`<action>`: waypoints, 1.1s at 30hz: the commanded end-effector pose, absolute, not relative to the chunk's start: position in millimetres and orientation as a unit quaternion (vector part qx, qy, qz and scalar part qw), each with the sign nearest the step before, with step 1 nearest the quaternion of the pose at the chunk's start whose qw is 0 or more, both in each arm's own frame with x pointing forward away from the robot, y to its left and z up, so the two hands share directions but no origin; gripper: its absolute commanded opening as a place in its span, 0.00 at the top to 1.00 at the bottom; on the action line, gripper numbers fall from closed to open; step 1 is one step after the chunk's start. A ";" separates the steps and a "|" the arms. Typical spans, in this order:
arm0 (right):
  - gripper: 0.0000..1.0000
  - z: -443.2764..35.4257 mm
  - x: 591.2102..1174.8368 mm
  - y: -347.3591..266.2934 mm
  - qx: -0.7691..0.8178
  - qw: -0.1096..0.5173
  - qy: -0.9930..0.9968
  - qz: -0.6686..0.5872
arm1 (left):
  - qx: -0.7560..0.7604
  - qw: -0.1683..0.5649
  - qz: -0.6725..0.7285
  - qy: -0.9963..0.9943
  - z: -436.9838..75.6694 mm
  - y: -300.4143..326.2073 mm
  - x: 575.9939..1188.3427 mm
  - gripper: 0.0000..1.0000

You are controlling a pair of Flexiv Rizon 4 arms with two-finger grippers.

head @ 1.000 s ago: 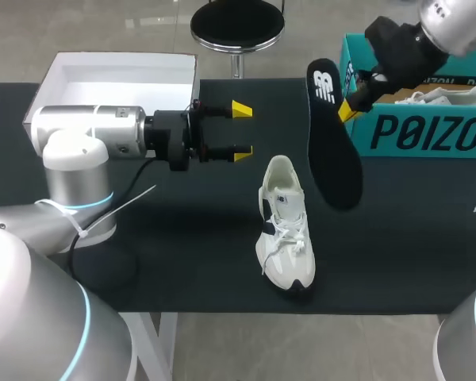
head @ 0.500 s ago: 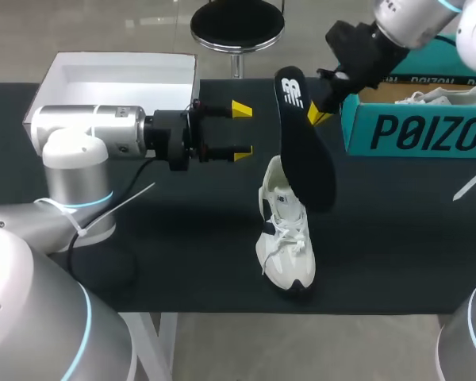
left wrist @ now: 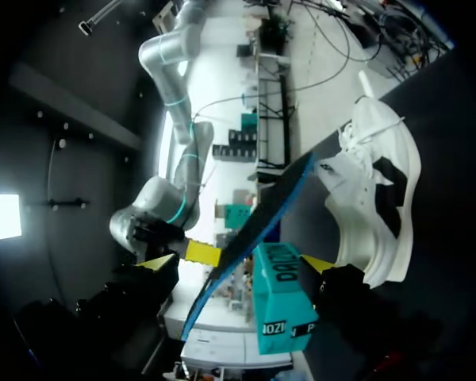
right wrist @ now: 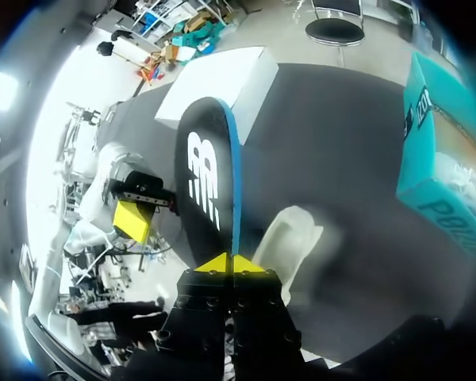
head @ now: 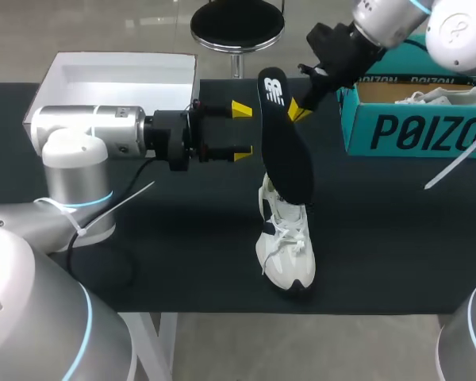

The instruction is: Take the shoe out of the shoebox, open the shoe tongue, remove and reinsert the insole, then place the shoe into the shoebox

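Head view: right gripper (head: 300, 109) pinches the black insole (head: 287, 143), toe end hanging over the white shoe (head: 285, 238) on the table (head: 397, 230), teal shoebox (head: 412, 131) beside, left gripper (head: 240, 129) spread wide and empty; left wrist: insole edge-on ahead of parted tips; right wrist: tips clamp the insole's edge.

Robotics lab, bench setup. Evidence: left arm (head: 103, 139) and right arm (head: 389, 16), both industrial robot arms, at a black-covered table (head: 397, 230). Exposed cable (head: 140, 168) and zip tie (head: 131, 198) on the left arm.
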State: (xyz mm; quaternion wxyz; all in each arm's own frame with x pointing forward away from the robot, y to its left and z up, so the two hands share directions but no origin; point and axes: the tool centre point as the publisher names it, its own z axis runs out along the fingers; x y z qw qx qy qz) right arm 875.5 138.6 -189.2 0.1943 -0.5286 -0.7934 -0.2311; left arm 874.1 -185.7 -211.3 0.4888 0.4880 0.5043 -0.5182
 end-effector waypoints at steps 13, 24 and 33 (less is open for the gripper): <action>1.00 -185.5 879.6 185.7 -0.500 0.209 -0.809 -0.227 | 0.488 0.490 -0.517 0.505 -212.1 -187.5 874.3 0.00; 1.00 -192.8 866.3 191.4 -0.497 0.217 -0.803 -0.246 | 0.488 0.490 -0.517 0.505 -212.1 -187.5 874.3 0.00; 1.00 -189.7 860.9 181.7 -0.505 0.212 -0.800 -0.247 | 0.488 0.492 -0.518 0.502 -211.8 -189.1 875.0 0.00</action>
